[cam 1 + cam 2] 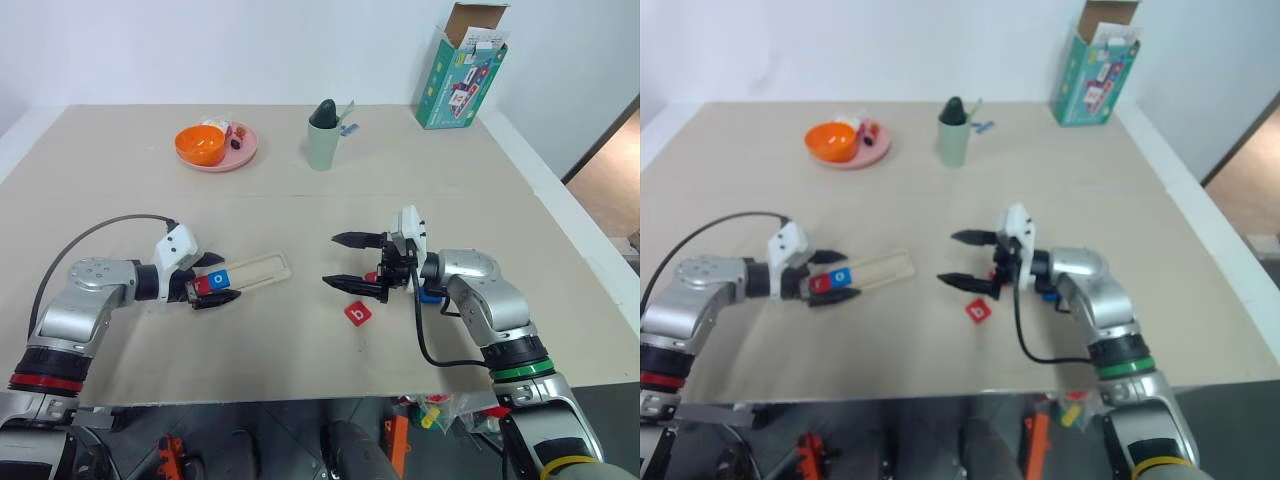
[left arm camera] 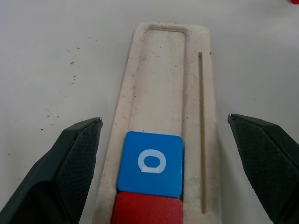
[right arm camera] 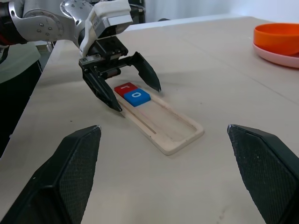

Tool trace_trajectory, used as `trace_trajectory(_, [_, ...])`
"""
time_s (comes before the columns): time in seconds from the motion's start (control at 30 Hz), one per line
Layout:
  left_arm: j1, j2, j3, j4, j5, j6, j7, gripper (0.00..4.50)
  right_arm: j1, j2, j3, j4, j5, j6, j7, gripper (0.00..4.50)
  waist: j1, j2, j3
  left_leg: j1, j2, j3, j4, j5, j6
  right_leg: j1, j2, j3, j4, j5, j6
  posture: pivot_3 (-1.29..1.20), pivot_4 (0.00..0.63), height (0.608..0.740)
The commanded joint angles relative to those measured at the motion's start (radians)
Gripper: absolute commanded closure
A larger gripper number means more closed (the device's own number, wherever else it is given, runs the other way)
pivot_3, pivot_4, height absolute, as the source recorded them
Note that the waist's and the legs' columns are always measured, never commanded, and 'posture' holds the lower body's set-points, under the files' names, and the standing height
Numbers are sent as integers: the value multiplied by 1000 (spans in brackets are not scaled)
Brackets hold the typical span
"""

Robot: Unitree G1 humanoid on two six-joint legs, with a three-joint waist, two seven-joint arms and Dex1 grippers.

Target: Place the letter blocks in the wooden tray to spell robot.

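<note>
Lying on the beige table [image 1: 300,230], near left of centre: one wooden tray [image 1: 262,270], pale, with a recessed groove, its left end between the fingers of the left claw [image 1: 218,282].
- Left claw: spread wide, straddling the tray's left end, gripping nothing.
- Right claw [image 1: 345,262]: spread wide, pointing left, empty, hovering right of the tray and well apart from it.
- Letter blocks in the tray, count two: one red block [image 3: 125,87] marked "r" at the left end, one blue block [image 2: 150,163] marked "o" touching it on the right. Rest of the groove bare.
- Letter blocks loose on the table: one red block [image 1: 358,314] marked "b", just near of the right claw; one blue block [image 1: 430,294] and a further red piece partly hidden behind the right claw, letters unreadable.
- Far side: one green carton [image 1: 462,72], printing unreadable, far right; one green cup [image 1: 322,136], centre; one pink plate [image 1: 240,156] carrying one orange bowl [image 1: 199,146], far left.
</note>
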Motion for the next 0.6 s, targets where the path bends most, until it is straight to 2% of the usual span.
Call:
trace_trajectory(0.03, [-40, -1, -13, 33, 34, -37, -9, 0, -2, -2, -22, -28, 1, -13, -2, 32, 0, 0, 0, 0, 0, 0, 1, 0, 0, 1, 0, 0, 0, 0, 1, 0, 150, 740])
trace_trajectory(0.1, [-62, -3, -27, 73, 55, -63, -19, 0, 6, -3, -23, -37, 0, -12, -7, 32, 1, 0, 0, 0, 0, -1, 2, 1, -1, 1, 0, -1, 0, -2, 5, 0, 150, 740])
trace_trajectory(0.6, [-192, -55, -67, 359, 109, -135, -142, 0, 36, -12, -34, -76, -4, -9, -49, 32, 2, 1, 0, 1, 0, -3, 3, 3, -2, 3, 0, -3, 1, -2, 5, 0, 150, 740])
